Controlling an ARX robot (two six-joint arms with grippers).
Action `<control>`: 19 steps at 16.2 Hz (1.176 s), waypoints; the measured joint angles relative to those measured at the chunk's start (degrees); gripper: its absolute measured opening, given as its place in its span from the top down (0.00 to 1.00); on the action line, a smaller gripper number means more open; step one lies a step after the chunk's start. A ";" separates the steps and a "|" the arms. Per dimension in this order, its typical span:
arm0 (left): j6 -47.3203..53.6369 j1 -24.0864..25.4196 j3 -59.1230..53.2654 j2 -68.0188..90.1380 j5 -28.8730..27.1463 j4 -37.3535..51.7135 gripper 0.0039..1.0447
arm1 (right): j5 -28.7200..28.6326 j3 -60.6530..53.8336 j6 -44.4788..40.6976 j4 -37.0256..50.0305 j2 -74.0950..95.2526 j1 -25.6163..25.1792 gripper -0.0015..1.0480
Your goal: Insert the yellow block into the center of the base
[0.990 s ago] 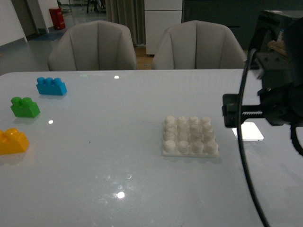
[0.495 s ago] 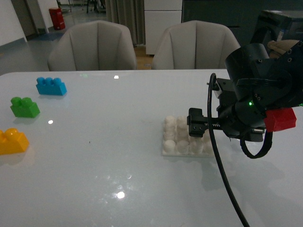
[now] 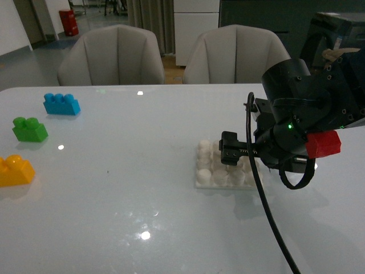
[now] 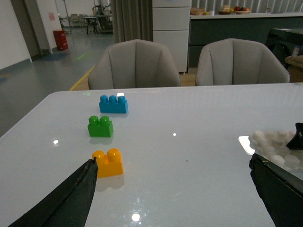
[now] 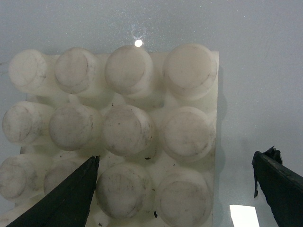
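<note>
The yellow block (image 3: 15, 170) lies at the table's left edge, in front of a green brick (image 3: 29, 129) and a blue brick (image 3: 61, 104). The white studded base (image 3: 217, 171) lies right of centre, partly hidden by my right arm. My right gripper (image 3: 254, 155) hovers over the base, open and empty; its wrist view shows the base (image 5: 123, 127) close below the open gripper (image 5: 176, 158). My left gripper (image 4: 173, 161) is open and empty above the table, with the yellow block (image 4: 108, 162) by one fingertip and the base (image 4: 274, 144) near the other. It is out of the front view.
The green brick (image 4: 100, 126) and the blue brick (image 4: 113, 104) sit in a row behind the yellow block. A white square (image 4: 245, 144) of reflected light lies beside the base. Two grey chairs (image 3: 111, 54) stand behind the table. The right arm's cable (image 3: 268, 211) hangs toward the front.
My right arm has swung in from the right edge to over the base, covering its right side. The bricks and base have not moved.
</note>
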 joint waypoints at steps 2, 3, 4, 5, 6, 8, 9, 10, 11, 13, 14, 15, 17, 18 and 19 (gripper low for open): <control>0.00 0.00 0.00 0.00 0.02 0.00 0.06 | 0.94 0.39 -0.87 0.44 0.37 0.63 0.06; 0.00 0.00 0.00 0.00 0.02 0.00 0.06 | 1.22 0.63 -1.53 0.46 0.42 0.83 0.06; 0.00 0.00 0.00 0.00 0.02 0.00 0.06 | 1.22 0.74 -2.23 0.48 0.48 1.38 0.06; 0.00 0.00 0.00 0.00 0.02 0.00 0.06 | 1.22 0.76 -2.27 0.48 0.52 1.49 0.06; 0.00 0.00 0.00 0.00 0.02 0.00 0.06 | 1.20 0.79 -2.38 0.52 0.55 1.84 0.06; 0.00 0.00 0.00 0.00 0.02 0.00 0.06 | 1.09 0.79 -2.86 0.94 0.59 2.73 0.06; 0.00 0.00 0.00 0.00 0.02 0.00 0.06 | 0.39 0.79 -3.15 1.49 0.83 4.09 0.06; 0.00 0.00 0.00 0.00 0.02 0.00 0.06 | -0.22 1.40 -3.26 1.70 1.49 5.46 0.06; 0.00 0.00 0.00 0.00 0.02 0.00 0.06 | -0.42 3.13 -3.23 1.07 2.45 6.29 0.06; 0.00 0.00 0.00 0.00 0.02 0.00 0.06 | -0.59 5.53 -3.26 0.04 3.61 8.31 0.06; 0.00 0.00 0.00 0.00 0.02 -0.02 0.06 | -0.74 6.27 -3.23 -0.17 4.04 9.01 0.06; 0.00 0.00 0.00 0.00 0.02 0.00 0.06 | -0.76 6.99 -3.26 -0.52 4.35 9.53 0.06; 0.00 0.00 0.00 0.00 0.02 0.00 0.06 | -0.90 8.44 -3.23 -1.01 5.11 10.45 0.06; 0.00 0.00 0.00 0.00 0.00 0.00 0.06 | -0.92 8.85 -3.23 -1.31 5.31 10.49 0.06; 0.00 0.00 0.00 0.00 0.02 0.00 0.06 | -0.96 9.22 -3.21 -1.38 5.53 10.80 0.06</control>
